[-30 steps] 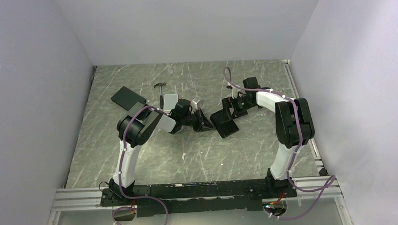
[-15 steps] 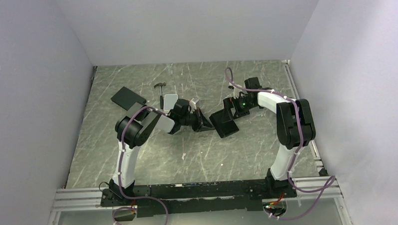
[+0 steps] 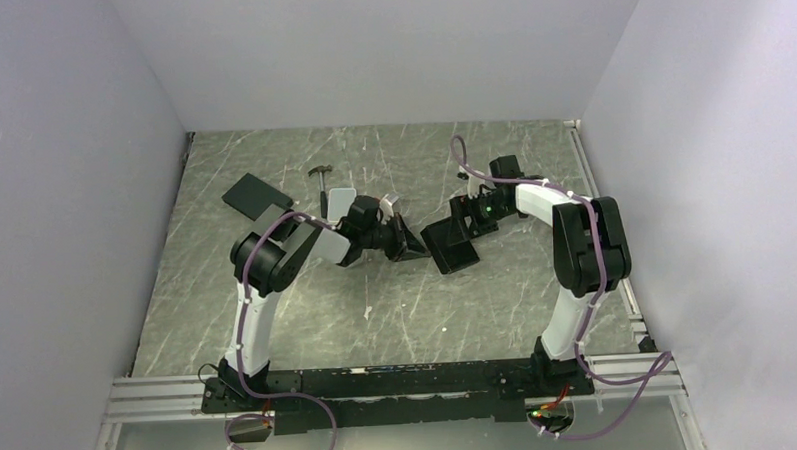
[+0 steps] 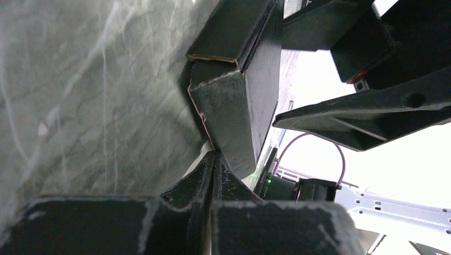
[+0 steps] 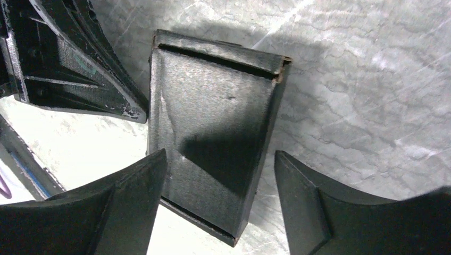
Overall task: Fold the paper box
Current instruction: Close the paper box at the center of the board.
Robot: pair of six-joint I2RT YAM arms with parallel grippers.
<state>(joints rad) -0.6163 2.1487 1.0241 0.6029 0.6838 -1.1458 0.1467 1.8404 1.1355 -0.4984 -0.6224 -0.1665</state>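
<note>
paper box (image 5: pixel 213 122) seeming light, thin, crushable: grip creased edges | left gripper (image 4: pixel 214 156) touching its side, closed | right gripper (image 5: pixel 219 153) straddling it, gaping

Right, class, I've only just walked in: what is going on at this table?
Two robot arms are working on the black paper box in the middle of the table. The left end effector is shut, its tips against the box's left side. The right end effector is open above the box, its fingers on either side of a panel, not gripping it. The box looks partly folded, with a wall raised, not closed.
</note>
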